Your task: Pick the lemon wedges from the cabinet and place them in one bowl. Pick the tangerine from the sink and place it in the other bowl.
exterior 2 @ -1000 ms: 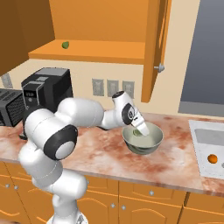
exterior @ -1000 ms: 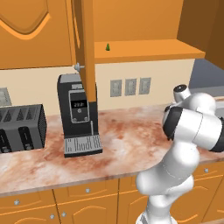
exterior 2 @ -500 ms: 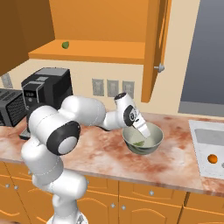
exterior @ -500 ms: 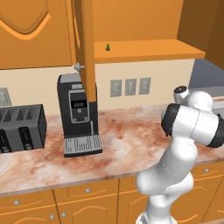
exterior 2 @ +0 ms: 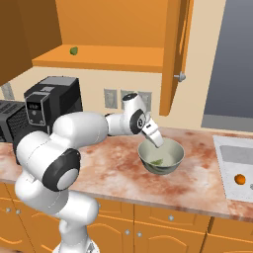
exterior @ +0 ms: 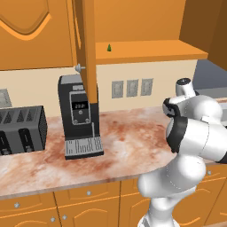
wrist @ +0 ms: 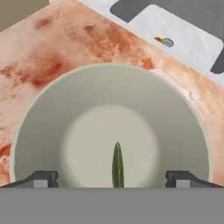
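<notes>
Gripper (exterior 2: 157, 142) hangs over the bowl (exterior 2: 161, 156) on the counter (exterior 2: 113, 168), jaws wide and empty, one wedge (wrist: 117, 166) lying inside. Next step likely the second wedge (exterior 2: 74, 50) on the cabinet (exterior 2: 106, 57) shelf; tangerine (exterior 2: 240, 179) sits in the sink (exterior 2: 237, 165).

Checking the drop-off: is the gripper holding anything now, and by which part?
Nothing is held. The gripper is open above the bowl; a lemon wedge lies inside.

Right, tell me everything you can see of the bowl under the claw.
The bowl is round, deep, pale grey-green with a smooth lighter inside. It stands upright on the marbled counter, left of the sink. One dark green lemon wedge lies on its bottom. The open claw hangs over its rim, touching nothing inside.
</notes>
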